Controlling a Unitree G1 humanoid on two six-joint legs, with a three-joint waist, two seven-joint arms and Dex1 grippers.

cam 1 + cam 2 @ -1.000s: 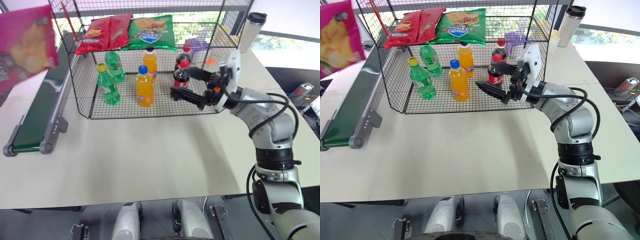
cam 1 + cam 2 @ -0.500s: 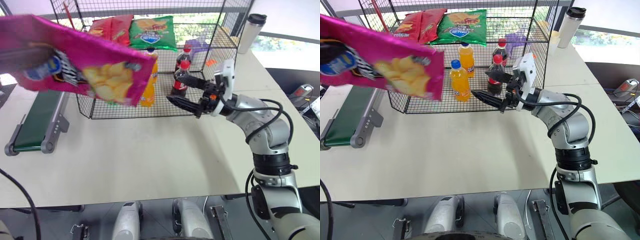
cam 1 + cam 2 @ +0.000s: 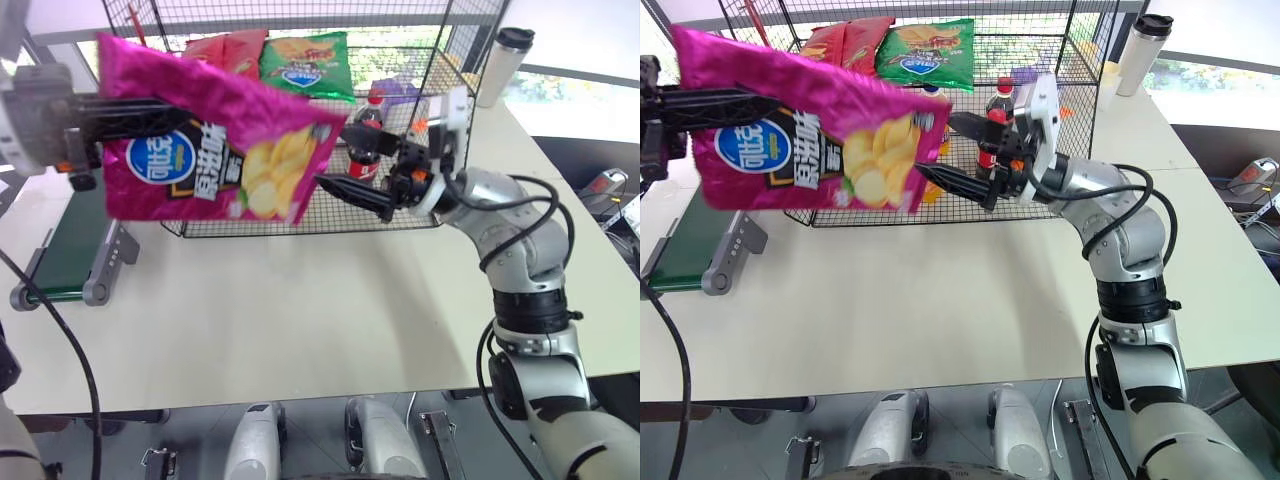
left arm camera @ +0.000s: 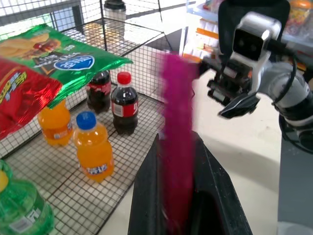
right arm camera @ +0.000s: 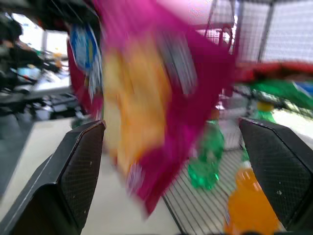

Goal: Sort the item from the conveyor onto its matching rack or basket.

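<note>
One shiny magenta-pink chip bag (image 3: 215,150) hangs pinched in the closed left gripper (image 4: 178,196), held in the air before the black wire-grid cage (image 3: 400,215). Just beside its far edge, the right gripper (image 5: 171,161) gapes wide, holding nothing.

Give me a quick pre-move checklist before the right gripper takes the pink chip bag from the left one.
1. Left gripper shut on the pink chip bag: ok.
2. Right gripper open: ok.
3. Bag's free end between the right fingers: not yet; it hangs just beyond their tips in the right wrist view.
4. Fingers touching the bag: cannot tell.
5. Bag clear of the table: ok.
6. Room on the rack upper shelf beside the green chip bag: ok.
</note>
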